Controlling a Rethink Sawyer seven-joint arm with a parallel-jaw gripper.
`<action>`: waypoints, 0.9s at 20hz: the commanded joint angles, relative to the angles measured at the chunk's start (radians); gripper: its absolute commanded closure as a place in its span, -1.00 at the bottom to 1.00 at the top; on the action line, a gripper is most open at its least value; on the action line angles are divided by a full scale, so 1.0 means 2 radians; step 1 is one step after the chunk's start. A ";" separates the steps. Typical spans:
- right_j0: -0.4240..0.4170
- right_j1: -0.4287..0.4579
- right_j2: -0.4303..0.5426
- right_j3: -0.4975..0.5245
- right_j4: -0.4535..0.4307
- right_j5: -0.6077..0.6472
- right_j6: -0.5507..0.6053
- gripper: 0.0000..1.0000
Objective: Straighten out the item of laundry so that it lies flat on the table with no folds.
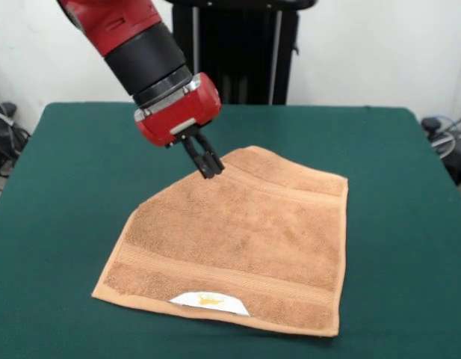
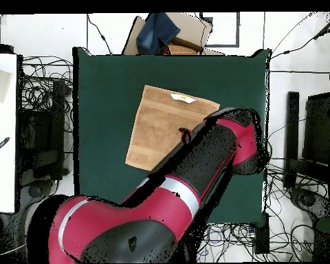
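The tool [image 1: 211, 169] is hovering, fingers together, above the folded-over far-left corner of the towel [image 1: 237, 239] lying mid-frame on the green tabletop [image 1: 66, 194], so I'm guessing it's mid-unfold and next needs dragging that corner toward the upper left.

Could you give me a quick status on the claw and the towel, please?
Claw shut, tips above towel's far folded corner. Towel not flat, that corner doubled over. Table unobstructed around it.

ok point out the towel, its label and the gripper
towel [image 1: 237, 239]: front view, middle of the terry face
label [image 1: 209, 302]: front view, white tag at the near hem
gripper [image 1: 212, 167]: front view, fingertips above the towel's far folded corner
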 commanded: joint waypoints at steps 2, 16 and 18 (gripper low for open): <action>-0.022 0.010 0.030 -0.026 -0.085 -0.105 0.126 1.00; -0.012 -0.008 0.054 -0.017 -0.057 -0.125 0.193 1.00; -0.010 -0.009 0.063 -0.017 -0.045 -0.118 0.204 1.00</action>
